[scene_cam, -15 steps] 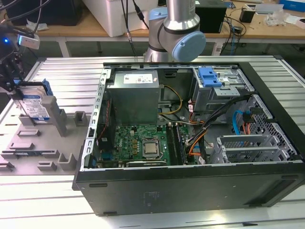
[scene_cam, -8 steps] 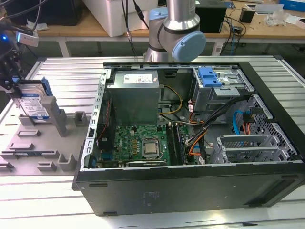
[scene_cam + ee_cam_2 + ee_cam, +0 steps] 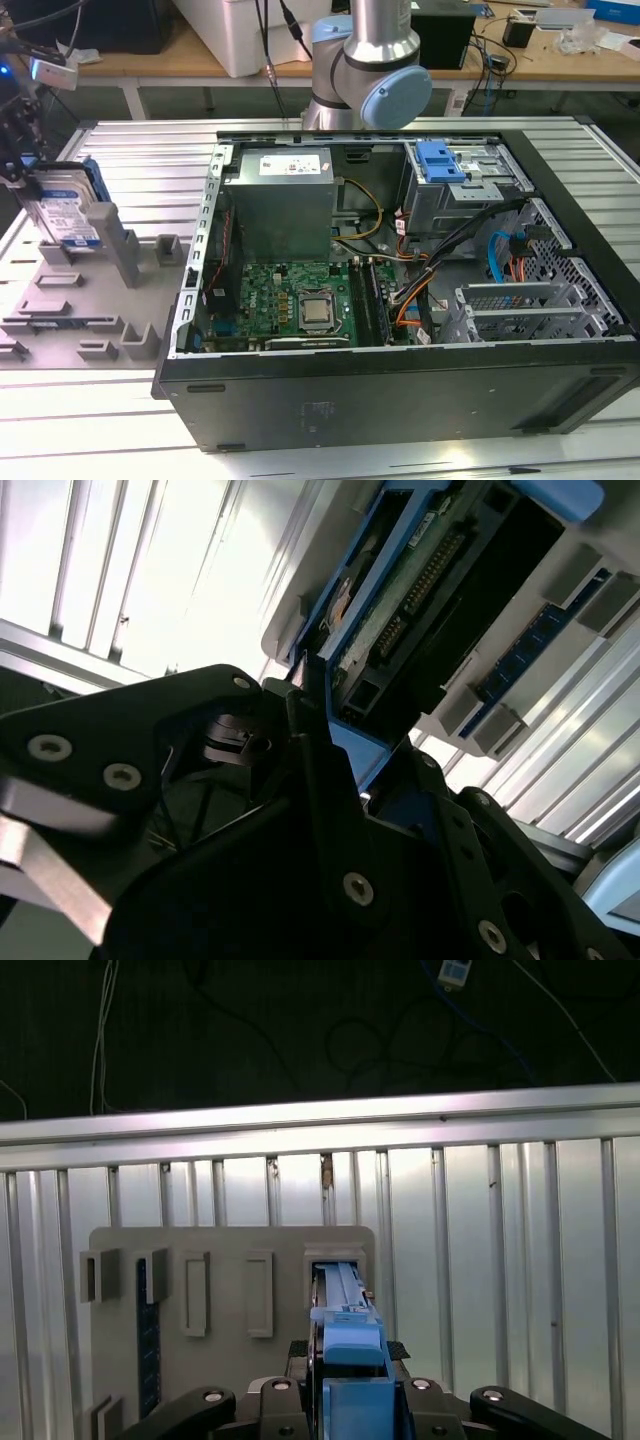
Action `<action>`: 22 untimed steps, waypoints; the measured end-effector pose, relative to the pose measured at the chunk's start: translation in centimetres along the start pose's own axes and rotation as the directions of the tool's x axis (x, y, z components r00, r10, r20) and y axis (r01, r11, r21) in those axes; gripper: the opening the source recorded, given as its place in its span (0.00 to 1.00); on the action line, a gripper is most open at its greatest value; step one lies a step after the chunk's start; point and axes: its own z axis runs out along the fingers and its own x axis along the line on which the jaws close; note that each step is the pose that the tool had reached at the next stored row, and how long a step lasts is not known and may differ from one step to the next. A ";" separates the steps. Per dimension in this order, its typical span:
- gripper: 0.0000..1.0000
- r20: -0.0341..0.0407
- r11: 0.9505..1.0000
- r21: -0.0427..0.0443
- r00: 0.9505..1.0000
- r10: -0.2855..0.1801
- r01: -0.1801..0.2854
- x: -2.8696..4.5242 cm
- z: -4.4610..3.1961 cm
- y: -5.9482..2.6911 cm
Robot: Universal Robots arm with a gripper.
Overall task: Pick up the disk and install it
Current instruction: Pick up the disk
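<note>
Your jaws grip the blue rail of the one disk [image 3: 66, 205], which stands upright at the one grey holder [image 3: 150, 290] by the tabletop's [image 3: 140, 150] edge.

Only "DELL" on the green motherboard is legible: print on the flat silver-metal disk's [image 3: 66, 208] blue-and-white label and the big grey power-supply box's [image 3: 280, 205] white sticker is too small.

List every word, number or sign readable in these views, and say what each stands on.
Blue-and-white label on the disk: there is print, but it is too small to read.
White label on the power supply: there is print, but it is too blurred to read.
The only text clear enough to quote is "DELL", on the green motherboard.
</note>
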 end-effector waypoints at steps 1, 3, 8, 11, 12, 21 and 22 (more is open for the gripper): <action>0.37 -0.001 1.000 0.000 1.000 0.000 0.000 0.01 -0.15 0.00; 0.37 -0.003 1.000 0.000 1.000 0.000 0.000 0.03 -0.40 0.00; 0.37 -0.011 1.000 0.001 1.000 0.000 0.000 0.06 -1.12 0.00; 0.37 -0.015 1.000 0.001 1.000 0.000 0.000 0.08 -1.40 0.00; 0.37 -0.016 1.000 0.001 1.000 0.000 0.000 0.09 -1.48 0.00; 0.37 -0.029 1.000 0.002 1.000 0.000 0.000 0.14 -2.47 -0.01; 0.37 -0.030 1.000 0.002 1.000 0.000 0.000 0.15 -2.63 -0.01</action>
